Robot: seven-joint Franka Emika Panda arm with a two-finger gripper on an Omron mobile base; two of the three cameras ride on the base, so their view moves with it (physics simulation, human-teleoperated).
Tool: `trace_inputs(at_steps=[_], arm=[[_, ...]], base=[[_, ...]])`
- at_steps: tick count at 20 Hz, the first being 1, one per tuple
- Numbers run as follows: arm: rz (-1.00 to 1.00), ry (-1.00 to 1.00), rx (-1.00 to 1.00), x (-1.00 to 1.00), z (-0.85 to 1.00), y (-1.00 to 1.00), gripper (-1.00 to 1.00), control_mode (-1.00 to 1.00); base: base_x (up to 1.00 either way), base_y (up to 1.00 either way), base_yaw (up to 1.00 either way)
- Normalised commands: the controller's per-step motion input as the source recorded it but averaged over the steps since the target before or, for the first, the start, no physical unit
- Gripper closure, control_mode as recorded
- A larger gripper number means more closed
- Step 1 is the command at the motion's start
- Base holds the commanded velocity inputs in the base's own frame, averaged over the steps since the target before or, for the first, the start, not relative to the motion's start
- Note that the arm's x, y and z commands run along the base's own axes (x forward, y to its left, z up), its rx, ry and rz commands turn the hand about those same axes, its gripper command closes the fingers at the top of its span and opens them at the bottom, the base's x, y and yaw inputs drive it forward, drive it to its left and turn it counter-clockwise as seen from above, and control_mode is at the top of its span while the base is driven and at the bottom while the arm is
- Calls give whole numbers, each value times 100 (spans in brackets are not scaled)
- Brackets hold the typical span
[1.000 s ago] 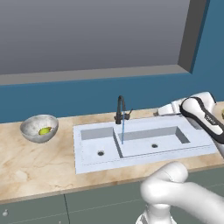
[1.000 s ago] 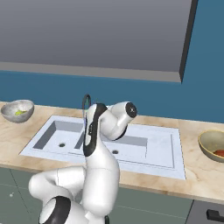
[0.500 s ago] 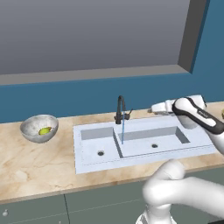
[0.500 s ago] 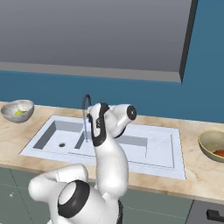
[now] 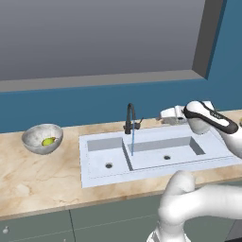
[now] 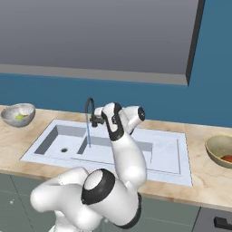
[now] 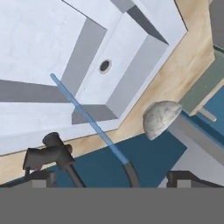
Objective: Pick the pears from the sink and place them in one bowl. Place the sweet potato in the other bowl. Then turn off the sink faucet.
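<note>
Left base view: water is running from the sink faucet (image 5: pixel 130 119) into the sink (image 5: pixel 151 152); gripper (image 5: pixel 166 113) is hovering beside the faucet, presumably for its lever.

Right base view: arm is hiding the gripper; sweet potato (image 6: pixel 227 158) is sitting in its bowl (image 6: pixel 218 150), far from the faucet.

Hand view: finger tips are spread, holding nothing; lever (image 7: pixel 48 155) at the left finger, partly hidden.

Base views look down from behind, both sharing sink (image 5: pixel 151 156); hand view close above faucet (image 7: pixel 57 153).

Pale blue-white sink (image 5: pixel 94 163), black faucet (image 5: pixel 130 117) pouring a blue stream, speckled grey bowl (image 5: pixel 38 142) holding a yellow-green pear (image 5: pixel 48 141), beige marbled counter (image 5: pixel 33 182).
</note>
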Motion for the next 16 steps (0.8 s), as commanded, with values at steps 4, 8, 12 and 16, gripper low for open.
trace_inputs(at_steps=[4,8,12,16], arm=[[22,-17,-3,44,-41,-28,-100,-100],[21,-28,-9,44,-51,-8,-100,-100],[15,-35,-15,37,-59,0,-100,-100],[5,-34,-14,22,-58,0,-100,-100]], base=[[0,0,0],[0,0,0],[0,0,0],[0,0,0]])
